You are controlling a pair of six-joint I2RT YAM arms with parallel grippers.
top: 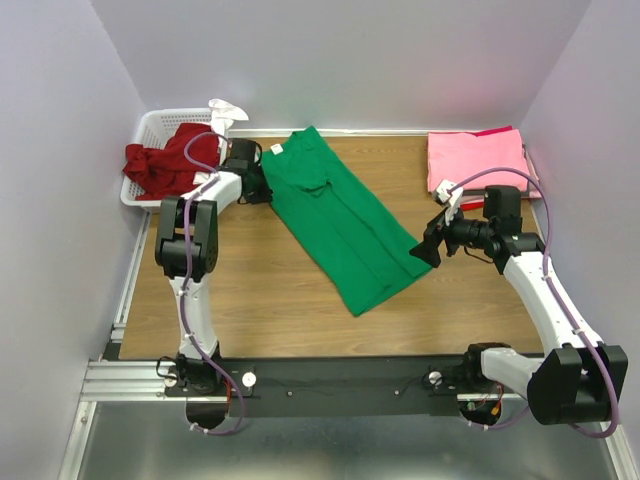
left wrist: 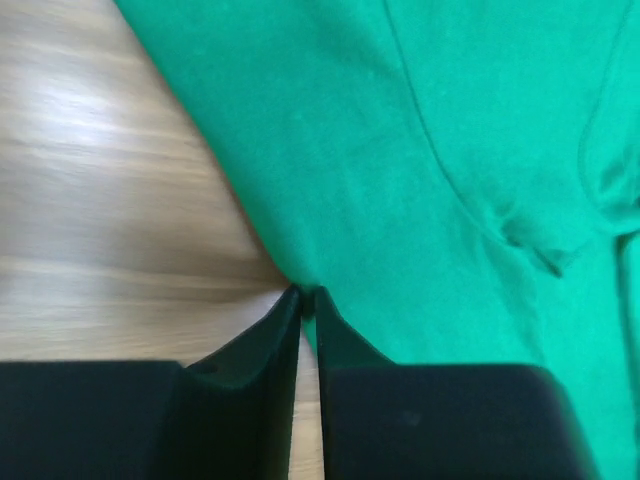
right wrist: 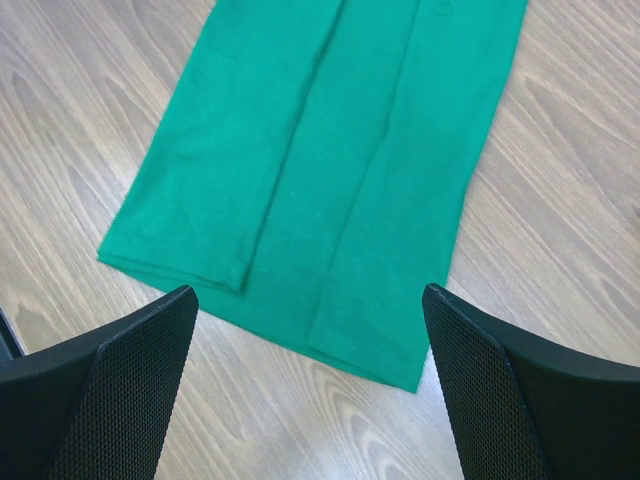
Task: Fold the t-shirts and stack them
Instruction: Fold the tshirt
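The bright green t-shirt lies flat on the wooden table, folded lengthwise into a long strip running from back centre to middle right. My left gripper sits at its left edge near the collar end; in the left wrist view the gripper is shut on the green shirt's edge. My right gripper is open and empty just beyond the hem end; the hem shows between its spread fingers. A dark red t-shirt is bunched in the basket. Folded pink t-shirts are stacked at back right.
The white slotted basket stands at the back left corner, with a white object on its far rim. Walls close in the table on the left, back and right. Bare wood lies in front of the green shirt.
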